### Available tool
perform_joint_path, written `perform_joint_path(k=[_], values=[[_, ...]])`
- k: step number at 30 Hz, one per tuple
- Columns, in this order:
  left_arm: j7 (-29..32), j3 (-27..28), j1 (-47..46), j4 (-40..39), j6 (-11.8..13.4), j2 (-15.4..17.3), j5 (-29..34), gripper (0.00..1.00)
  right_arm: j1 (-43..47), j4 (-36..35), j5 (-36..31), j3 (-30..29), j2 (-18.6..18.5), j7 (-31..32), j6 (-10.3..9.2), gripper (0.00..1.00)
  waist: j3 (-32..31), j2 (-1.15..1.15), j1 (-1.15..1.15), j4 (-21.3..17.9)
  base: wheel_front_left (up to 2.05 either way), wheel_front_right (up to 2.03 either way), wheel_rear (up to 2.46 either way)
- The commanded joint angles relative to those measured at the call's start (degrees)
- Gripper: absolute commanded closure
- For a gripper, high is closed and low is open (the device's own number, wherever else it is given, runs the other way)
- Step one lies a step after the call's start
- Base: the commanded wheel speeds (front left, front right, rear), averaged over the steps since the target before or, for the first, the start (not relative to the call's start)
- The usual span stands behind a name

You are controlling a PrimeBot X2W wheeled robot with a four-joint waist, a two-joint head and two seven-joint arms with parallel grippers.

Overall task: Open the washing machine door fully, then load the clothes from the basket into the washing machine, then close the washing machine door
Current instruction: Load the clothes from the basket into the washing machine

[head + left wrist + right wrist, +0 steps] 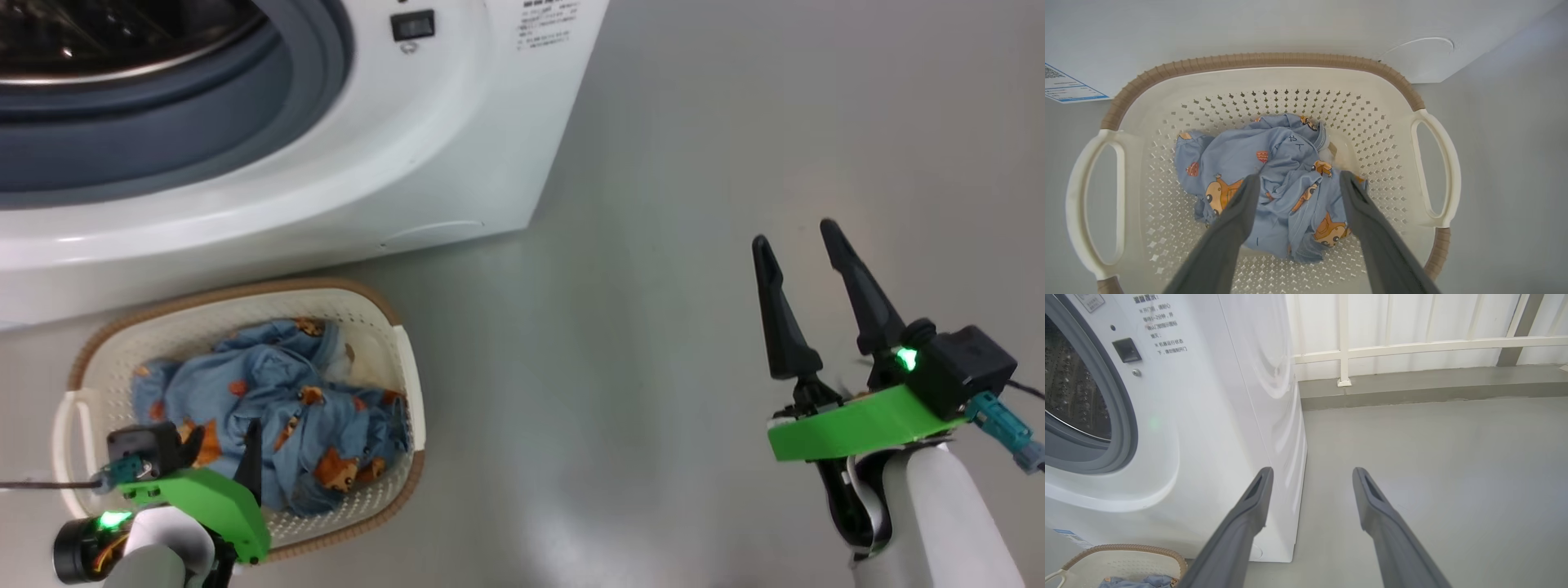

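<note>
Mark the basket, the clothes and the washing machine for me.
basket (1265,60): left wrist view, on the brown rim next to the machine.
clothes (1278,151): left wrist view, on the blue fabric mid-pile.
washing machine (424,155): head view, on the white front panel right of the seal.

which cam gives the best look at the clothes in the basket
The left wrist view: it looks straight down into the basket, with the clothes nearly whole between the fingers of the open left gripper. The head view shows them partly behind that gripper; the right wrist view catches a blue sliver at its bottom edge.
</note>
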Motion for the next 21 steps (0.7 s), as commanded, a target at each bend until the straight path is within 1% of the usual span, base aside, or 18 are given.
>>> perform_joint_path(k=[1,5,10,12,14,16,21], values=[[0.0,1.1,-0.7,0.2,-0.1,2.1,0.0,0.00,-0.4,-1.7,0.2,1.8,0.0,-0.4,0.09,0.00,2.6,0.00,0.00,-1.5,0.00,0.00,0.00],[1.0,-0.2,-3.7,5.5,-0.2,3.0,-0.8,0.00,-2.0,-2.6,-0.4,2.3,0.0,-0.4,0.09,0.00,4.7,0.00,0.00,-1.9,0.00,0.00,0.00],[2.0,-0.3,-7.3,11.0,-0.2,3.6,-3.6,0.00,-3.7,-3.2,-0.9,2.1,0.0,-0.4,0.09,0.00,7.0,0.00,0.00,-2.1,0.00,0.00,0.00],[2.7,-0.5,-8.5,12.2,-0.2,3.3,-5.6,0.00,-4.3,-3.3,-0.9,2.1,0.0,-0.4,0.09,0.00,7.9,0.00,0.00,-2.2,0.00,0.00,0.00],[3.3,-2.4,-9.4,13.0,-0.2,3.9,-5.7,0.00,-4.8,-3.4,-0.9,2.2,0.0,-0.4,0.09,0.00,8.8,0.00,0.00,-2.3,0.00,0.00,0.00],[4.0,-3.2,-10.3,13.5,-0.2,3.9,-7.4,0.00,-5.4,-3.6,-1.0,2.3,0.0,-0.4,0.09,0.00,9.7,0.00,0.00,-2.4,0.00,0.00,0.00],[4.5,-5.2,-12.5,14.5,-0.2,5.6,-10.0,0.00,-6.7,-4.3,-0.9,2.7,0.0,-0.4,0.09,0.00,12.4,0.00,0.00,-3.0,0.00,0.00,0.00]])
